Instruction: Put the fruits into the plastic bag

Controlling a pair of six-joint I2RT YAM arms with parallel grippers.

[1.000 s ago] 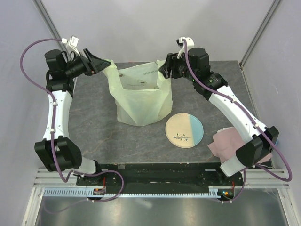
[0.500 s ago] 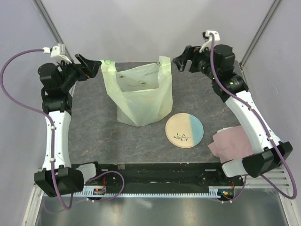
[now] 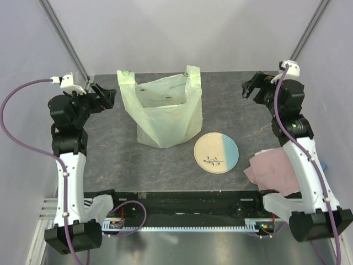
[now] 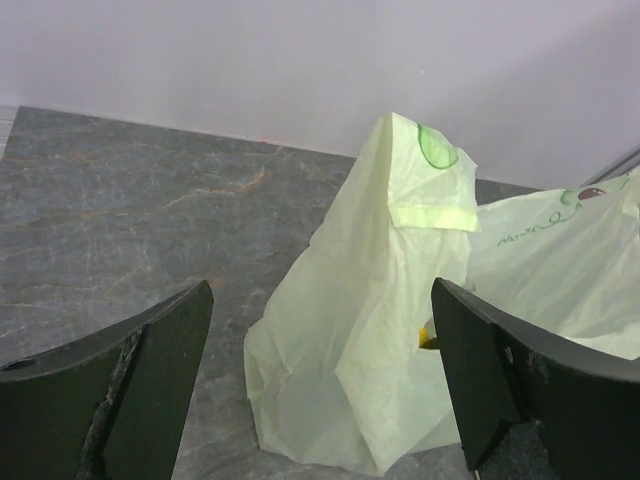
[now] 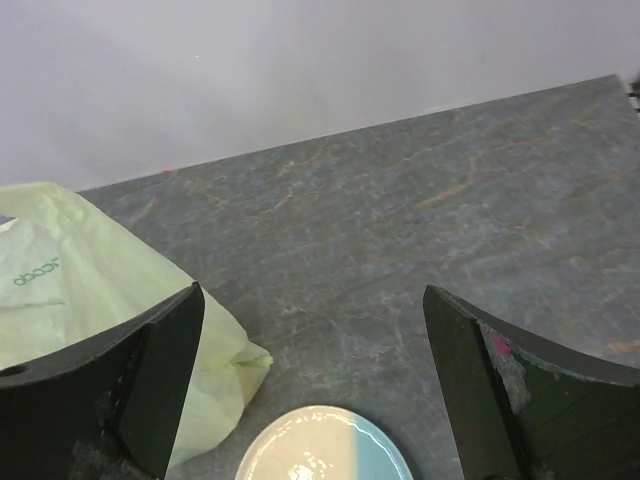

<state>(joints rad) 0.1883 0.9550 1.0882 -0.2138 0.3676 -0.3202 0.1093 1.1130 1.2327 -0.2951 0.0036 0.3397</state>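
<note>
The pale green plastic bag (image 3: 165, 113) stands upright at the back middle of the table, both handle loops sticking up. It also shows in the left wrist view (image 4: 380, 330) and at the left of the right wrist view (image 5: 90, 330). A bit of yellow fruit (image 4: 424, 336) shows through a gap in the bag; the other fruits are hidden. My left gripper (image 3: 105, 95) is open and empty, left of the bag and apart from it. My right gripper (image 3: 251, 88) is open and empty, well right of the bag.
A round cream-and-light-blue plate (image 3: 215, 153) with a sprig lies in front of the bag to the right, also in the right wrist view (image 5: 325, 445). A pink cloth (image 3: 273, 168) lies at the right edge under the right arm.
Both grippers have drawn back outward from the bag handles, left arm to the left, right arm to the right. The bag stands on its own.
</note>
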